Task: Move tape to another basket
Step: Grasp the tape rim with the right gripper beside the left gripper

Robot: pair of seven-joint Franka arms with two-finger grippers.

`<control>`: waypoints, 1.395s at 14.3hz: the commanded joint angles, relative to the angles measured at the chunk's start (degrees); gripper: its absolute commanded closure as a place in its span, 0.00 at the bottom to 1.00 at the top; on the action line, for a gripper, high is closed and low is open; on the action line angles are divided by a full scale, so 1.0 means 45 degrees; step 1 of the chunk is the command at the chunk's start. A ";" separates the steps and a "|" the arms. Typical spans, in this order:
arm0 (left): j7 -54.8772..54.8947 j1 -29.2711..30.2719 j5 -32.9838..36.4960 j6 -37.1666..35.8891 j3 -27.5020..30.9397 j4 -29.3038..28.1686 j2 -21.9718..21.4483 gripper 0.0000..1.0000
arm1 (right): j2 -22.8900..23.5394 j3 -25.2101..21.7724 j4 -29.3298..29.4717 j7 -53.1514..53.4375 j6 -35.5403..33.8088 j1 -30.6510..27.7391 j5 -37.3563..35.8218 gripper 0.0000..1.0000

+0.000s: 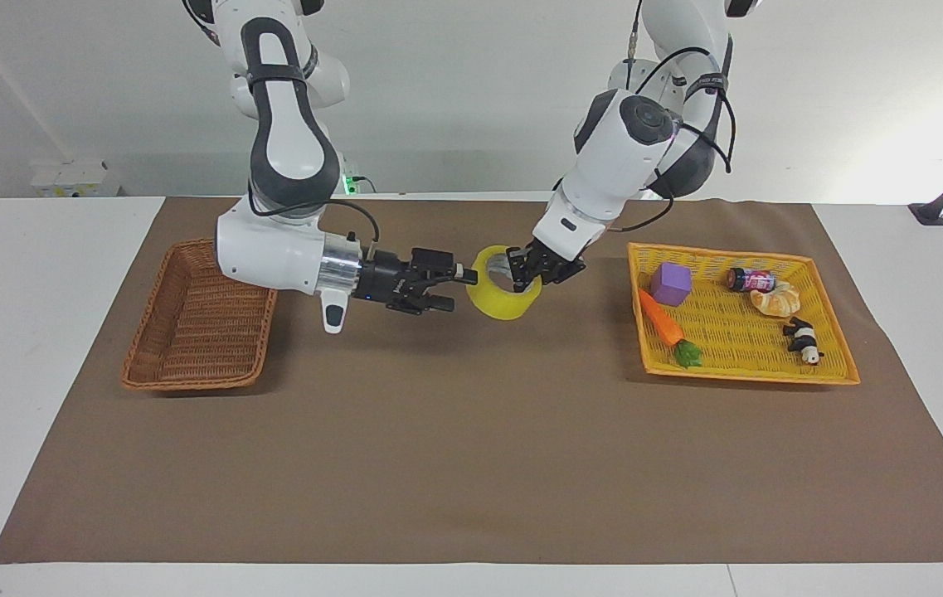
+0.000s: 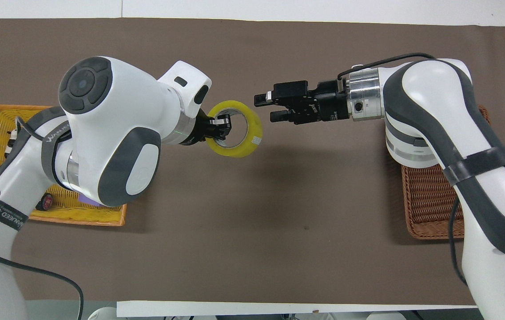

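The yellow tape [image 1: 503, 302] hangs tilted above the middle of the brown mat; it also shows in the overhead view [image 2: 240, 151]. My left gripper [image 1: 526, 277] [image 2: 221, 127] is shut on the tape's wall, with one finger inside the core. My right gripper [image 1: 459, 288] [image 2: 264, 108] is open and level, its tips just beside the tape's free rim, not touching it. The brown wicker basket [image 1: 189, 336] [image 2: 430, 211] lies empty at the right arm's end, partly under the right arm in the overhead view.
The shallow yellow basket [image 1: 749, 376] [image 2: 57, 218] at the left arm's end holds a purple cube [image 1: 670, 283], a carrot [image 1: 662, 323], a small can [image 1: 750, 279], a croissant [image 1: 776, 299] and a toy panda [image 1: 803, 340]. The brown mat [image 1: 471, 448] covers the table.
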 commanded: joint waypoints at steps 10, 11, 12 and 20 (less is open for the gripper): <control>0.0398 0.0136 -0.0256 -0.0137 -0.0018 -0.0104 -0.0131 0.98 | -0.0198 -0.0050 -0.0361 -0.1290 -0.0250 0.0328 -0.0467 0.25; 0.0398 0.0117 -0.0256 -0.0118 -0.0018 -0.0104 -0.0131 0.98 | -0.0198 -0.0050 -0.0380 -0.1407 -0.0270 0.0328 -0.0545 0.42; 0.0398 0.0117 -0.0256 -0.0117 -0.0018 -0.0104 -0.0131 0.98 | -0.0198 -0.0050 -0.0361 -0.1428 -0.0328 0.0290 -0.0584 0.66; 0.0378 0.0136 -0.0236 -0.0157 0.0001 -0.0007 -0.0111 0.54 | -0.0218 -0.0050 -0.0361 -0.1428 -0.0563 0.0211 -0.0604 1.00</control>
